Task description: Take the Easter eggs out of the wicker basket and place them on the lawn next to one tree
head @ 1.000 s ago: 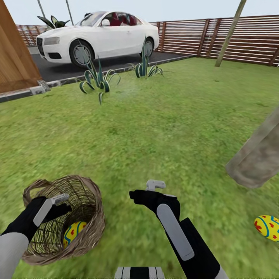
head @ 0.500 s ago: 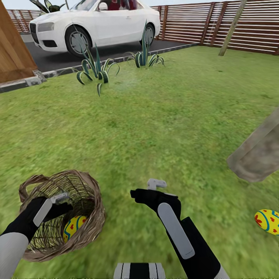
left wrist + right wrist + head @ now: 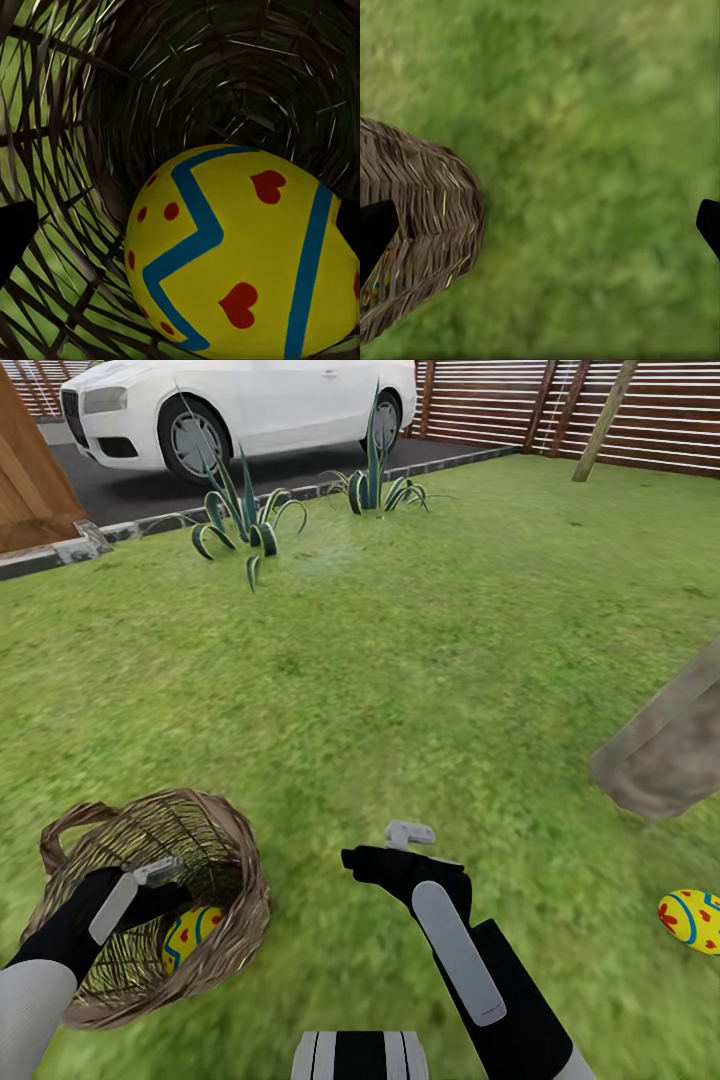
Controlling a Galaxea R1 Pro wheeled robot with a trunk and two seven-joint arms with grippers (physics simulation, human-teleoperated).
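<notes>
Since one Easter egg [image 3: 240, 255] lies low inside the wicker basket [image 3: 245, 905], just ahead of the left gripper [image 3: 160, 872], the grasp would go best if the spread fingers straddle its middle squarely before closing, without snagging the twigs. That arm reaches over the braided rim, wrist angled down into the bowl. The right gripper [image 3: 408, 834] hovers empty and parted over the lawn [image 3: 400, 690], while another egg [image 3: 692, 920] rests near the tree trunk [image 3: 660, 745].

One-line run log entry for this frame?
left gripper: open, inside wicker basket at Easter egg | right gripper: open, over lawn | second egg: beside tree trunk
</notes>
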